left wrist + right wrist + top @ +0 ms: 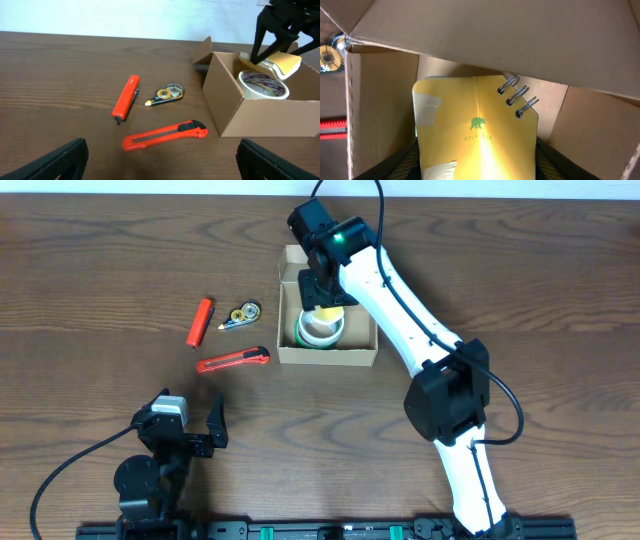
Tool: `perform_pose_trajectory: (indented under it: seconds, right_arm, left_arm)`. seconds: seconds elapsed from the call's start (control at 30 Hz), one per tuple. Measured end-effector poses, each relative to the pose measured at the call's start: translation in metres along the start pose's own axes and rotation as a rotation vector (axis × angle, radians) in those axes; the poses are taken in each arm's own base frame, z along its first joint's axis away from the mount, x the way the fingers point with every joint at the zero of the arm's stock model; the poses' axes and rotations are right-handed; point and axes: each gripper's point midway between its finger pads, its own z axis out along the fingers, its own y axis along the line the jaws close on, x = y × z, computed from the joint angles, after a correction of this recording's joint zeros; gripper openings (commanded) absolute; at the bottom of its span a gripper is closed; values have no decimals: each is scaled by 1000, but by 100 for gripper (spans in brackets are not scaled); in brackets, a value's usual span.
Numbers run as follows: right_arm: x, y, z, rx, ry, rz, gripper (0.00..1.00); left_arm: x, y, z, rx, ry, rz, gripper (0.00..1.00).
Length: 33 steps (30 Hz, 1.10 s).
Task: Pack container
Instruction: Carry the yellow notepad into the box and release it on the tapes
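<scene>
container (pixel 328 358) looks light, thin-walled, likely flexes; best taken by a side wall; right gripper (pixel 326 302) pinches a yellow notepad (pixel 477 130) over it; left gripper (pixel 188 420) jaws wide, empty

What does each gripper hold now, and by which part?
The right gripper seems to hold the yellow spiral-bound paper notepad by its two side edges, at the end away from the wire rings. The left gripper holds nothing; its jaws stand open.

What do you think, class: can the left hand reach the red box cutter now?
Probably yes: the box cutter lies on bare table just ahead of the open left hand, nothing between them.
</scene>
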Motion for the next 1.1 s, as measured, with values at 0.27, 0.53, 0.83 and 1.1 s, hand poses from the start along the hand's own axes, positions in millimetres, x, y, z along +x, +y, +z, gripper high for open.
perform_pose_trajectory:
  seconds: [0.27,0.53,0.83,1.1]
  right_arm:
    - [9,13,4,32,-7,1,64]
    - [18,24,4,33,0,-12,82]
    - [23,22,4,46,20,-19,87]
    - [23,20,4,59,17,-13,99]
  left_arm:
    - [0,0,0,0,0,0,95]
    - [0,0,0,0,0,0,96]
    - [0,0,0,0,0,0,95]
    - [0,0,0,0,0,0,95]
